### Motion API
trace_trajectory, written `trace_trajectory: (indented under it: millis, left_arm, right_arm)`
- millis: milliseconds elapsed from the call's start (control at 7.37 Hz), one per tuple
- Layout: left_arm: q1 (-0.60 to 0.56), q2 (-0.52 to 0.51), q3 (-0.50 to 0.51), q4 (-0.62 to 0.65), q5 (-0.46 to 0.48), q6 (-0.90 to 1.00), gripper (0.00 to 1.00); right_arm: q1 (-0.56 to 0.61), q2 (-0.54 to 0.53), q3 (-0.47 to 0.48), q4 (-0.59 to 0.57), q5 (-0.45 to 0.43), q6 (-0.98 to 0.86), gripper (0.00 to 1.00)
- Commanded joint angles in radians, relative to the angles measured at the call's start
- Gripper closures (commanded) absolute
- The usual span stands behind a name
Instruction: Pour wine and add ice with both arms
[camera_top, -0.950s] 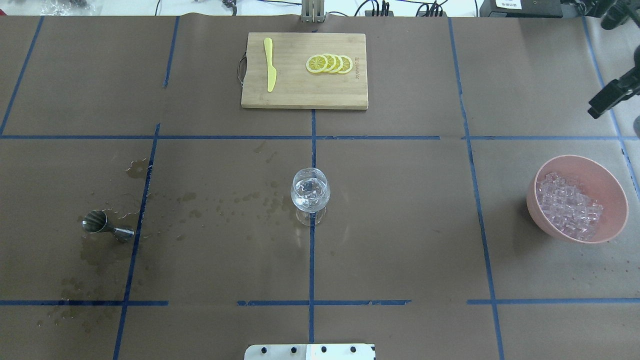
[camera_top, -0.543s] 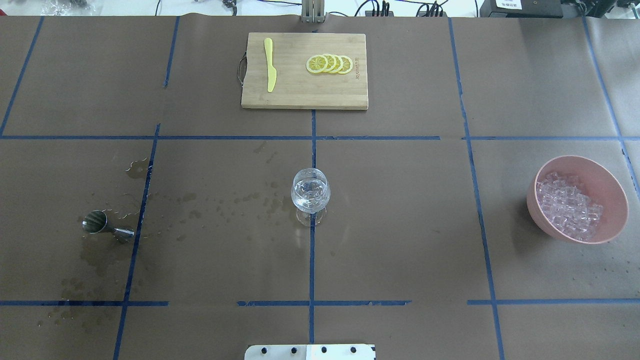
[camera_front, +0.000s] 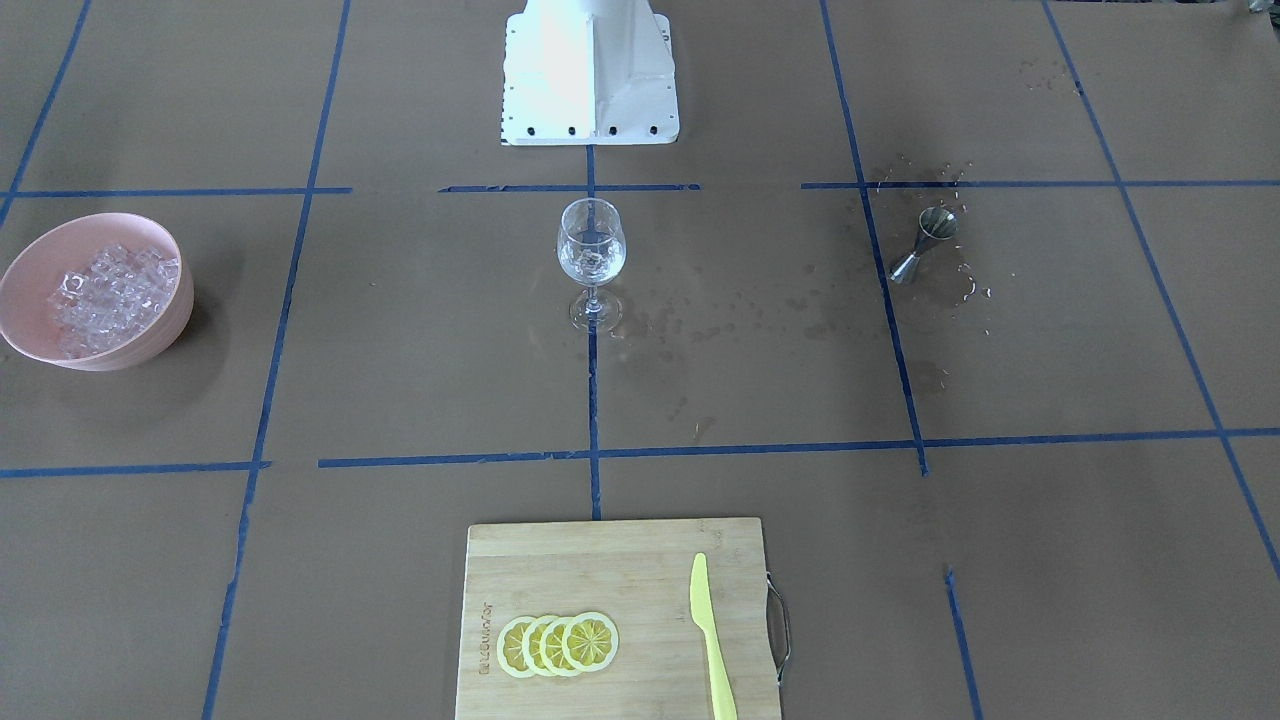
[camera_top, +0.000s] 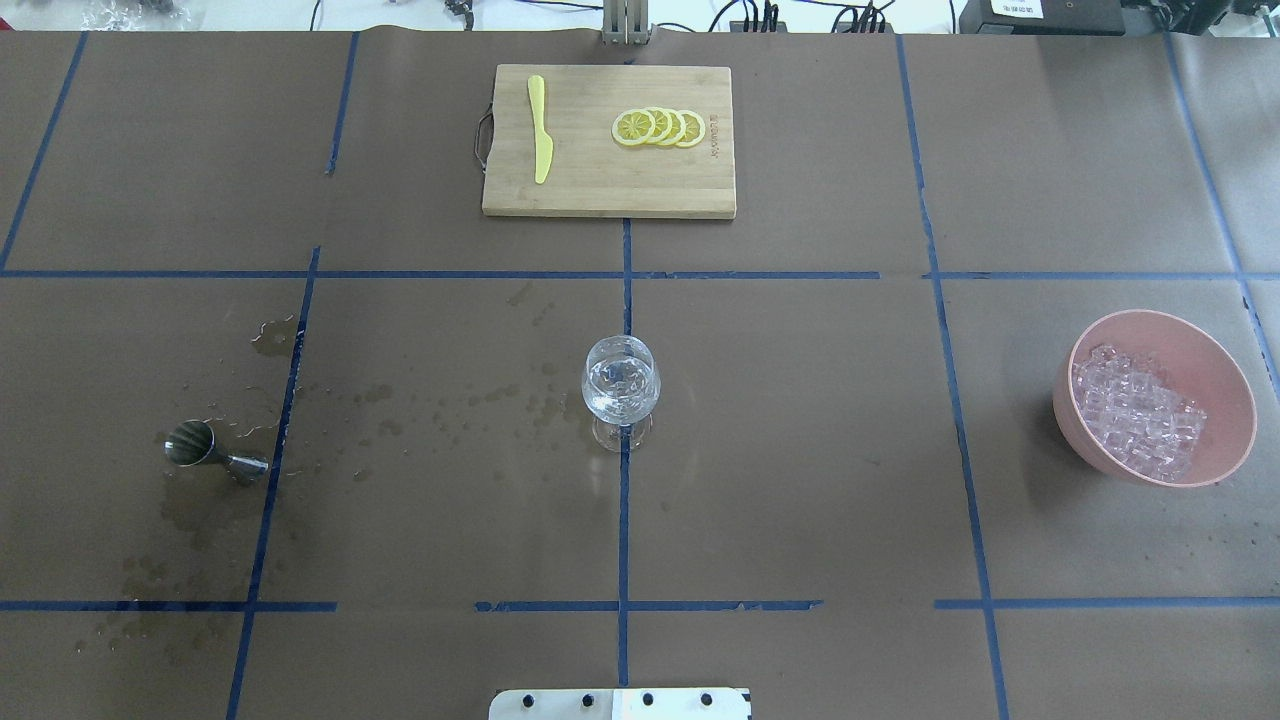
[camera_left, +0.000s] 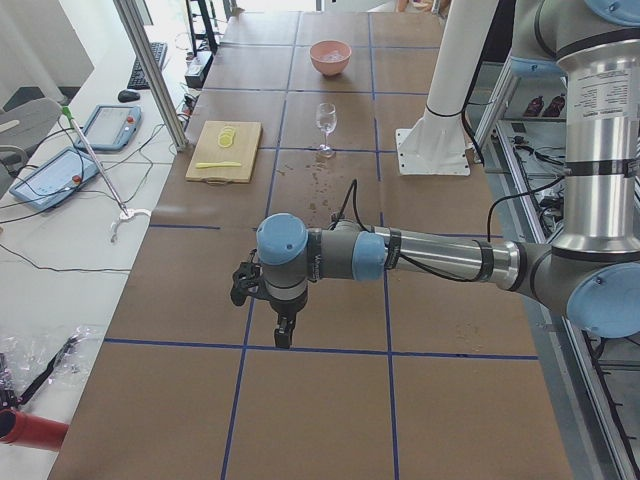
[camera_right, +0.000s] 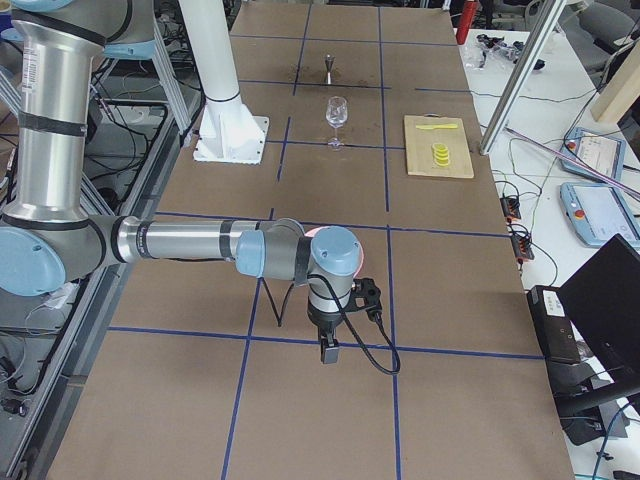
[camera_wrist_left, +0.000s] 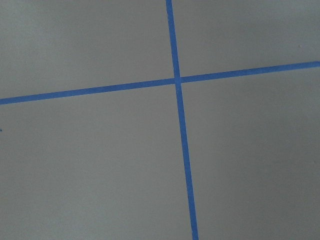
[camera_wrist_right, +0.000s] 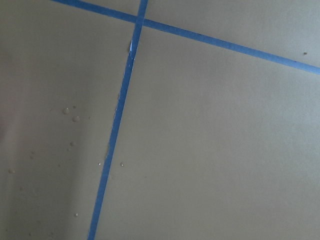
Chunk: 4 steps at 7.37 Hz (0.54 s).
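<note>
Brown table | jigger amid splashes, cutting board | left end effector, right end effector: opening cannot tell

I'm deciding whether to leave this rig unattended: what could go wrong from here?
1. The clear stemmed wine glass stands at table centre holding ice; a knock would likely tip it.
2. The small steel jigger sits among wet patches on the brown paper; it may be slippery to grip.
</note>
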<state>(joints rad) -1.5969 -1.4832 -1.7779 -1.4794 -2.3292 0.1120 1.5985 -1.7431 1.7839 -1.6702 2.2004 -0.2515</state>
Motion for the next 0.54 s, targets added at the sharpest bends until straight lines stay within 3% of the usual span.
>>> trace_trajectory:
  millis: [0,407]
  left_arm:
    - [0.0,0.001,0.0,-0.001,0.001,0.0,0.0]
    - [0.0,0.003,-0.002,-0.001,-0.002,0.0,0.0]
  right_arm:
    - [0.001,-0.001,-0.006,0.105,0.037,0.157,0.0]
    - [-0.031,-0.003,-0.001,0.15,0.094,0.163,0.0]
